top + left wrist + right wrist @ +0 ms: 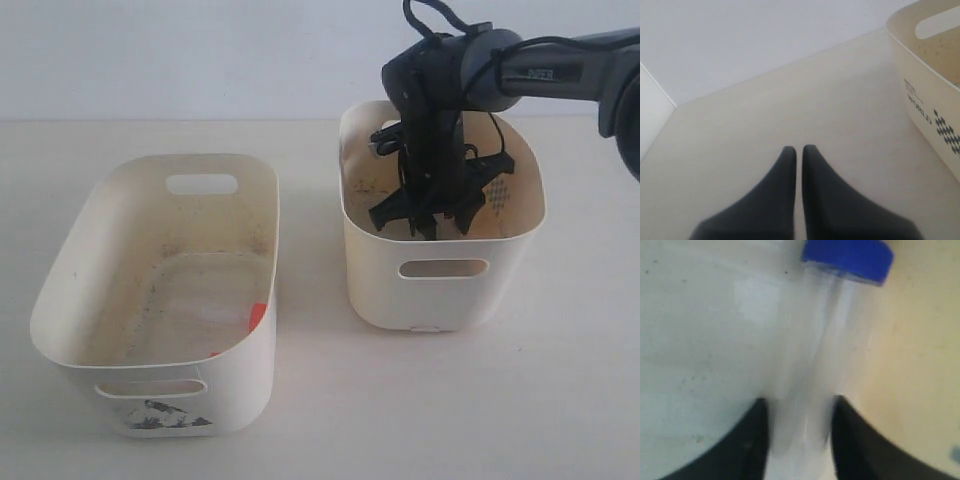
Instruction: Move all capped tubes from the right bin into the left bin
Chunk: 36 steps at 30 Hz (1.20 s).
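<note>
My right gripper [425, 225] reaches down inside the plain-fronted right bin [445, 295]. In the right wrist view its two black fingers are on either side of a clear capped tube [815, 340] with a dark blue cap [847, 257], and the right gripper [799, 402] is closing on it. The left bin [160, 405], with the dark bird print on its front, holds an orange-red cap [257, 316] against its right inner wall. My left gripper [799, 148] is shut and holds nothing above the bare table; it is out of the exterior view.
A cream tub wall [935, 75] with WORLD lettering and a dotted diamond mark stands beside my left gripper. A pale wall rises behind the table. The dark right arm [560, 70] comes in from the upper right.
</note>
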Available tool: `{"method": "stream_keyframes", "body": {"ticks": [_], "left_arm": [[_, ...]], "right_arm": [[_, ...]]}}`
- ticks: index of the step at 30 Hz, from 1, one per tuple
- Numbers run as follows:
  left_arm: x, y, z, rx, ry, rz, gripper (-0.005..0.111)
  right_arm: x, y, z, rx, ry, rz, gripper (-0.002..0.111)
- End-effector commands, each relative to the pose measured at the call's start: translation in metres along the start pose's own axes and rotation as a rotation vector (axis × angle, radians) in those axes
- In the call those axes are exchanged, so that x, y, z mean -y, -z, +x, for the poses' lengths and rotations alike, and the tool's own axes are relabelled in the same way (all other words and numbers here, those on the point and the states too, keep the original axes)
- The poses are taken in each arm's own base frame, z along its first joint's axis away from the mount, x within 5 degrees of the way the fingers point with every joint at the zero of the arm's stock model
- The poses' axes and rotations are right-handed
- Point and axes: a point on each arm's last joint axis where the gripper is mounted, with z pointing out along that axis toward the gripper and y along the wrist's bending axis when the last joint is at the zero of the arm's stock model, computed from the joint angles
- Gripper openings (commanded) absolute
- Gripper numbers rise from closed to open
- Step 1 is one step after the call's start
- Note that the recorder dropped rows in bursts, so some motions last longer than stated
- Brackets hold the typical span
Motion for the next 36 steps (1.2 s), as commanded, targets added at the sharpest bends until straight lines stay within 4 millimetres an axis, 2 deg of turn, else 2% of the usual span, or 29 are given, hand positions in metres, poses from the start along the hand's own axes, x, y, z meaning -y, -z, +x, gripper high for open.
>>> {"method": "stream_keyframes", "body": {"ticks": [1,6,11,20,25,30,33,36], "left_arm": [[0.000,0.000,-0.002,0.010,0.011,0.005,0.004],[0.000,0.000,-0.002,0.010,0.011,0.005,0.004],[0.000,0.000,-0.002,0.010,0.011,0.005,0.004],[0.000,0.000,-0.002,0.010,0.011,0.005,0.004],[0.000,0.000,-0.002,0.010,0.011,0.005,0.004],[0.000,0.000,-0.002,0.010,0.011,0.005,0.004],[0.000,0.000,-0.002,0.010,0.011,0.005,0.004],[0.000,0.000,-0.002,0.010,0.011,0.005,0.004]], "right_arm": [[0.027,-0.026,0.008,-0.123,-0.024,0.078,0.000],[0.021,-0.020,0.010,-0.131,-0.039,-0.011,0.000],[0.020,0.001,0.011,-0.100,-0.051,-0.093,0.000],[0.037,0.081,0.018,0.069,-0.091,-0.179,0.000],[0.045,0.130,0.031,0.175,-0.092,-0.270,0.000],[0.057,0.173,0.047,0.280,-0.103,-0.289,0.000],[0.062,0.212,0.066,0.372,-0.094,-0.381,0.000],[0.051,0.233,0.076,0.414,-0.035,-0.564,0.000]]}}
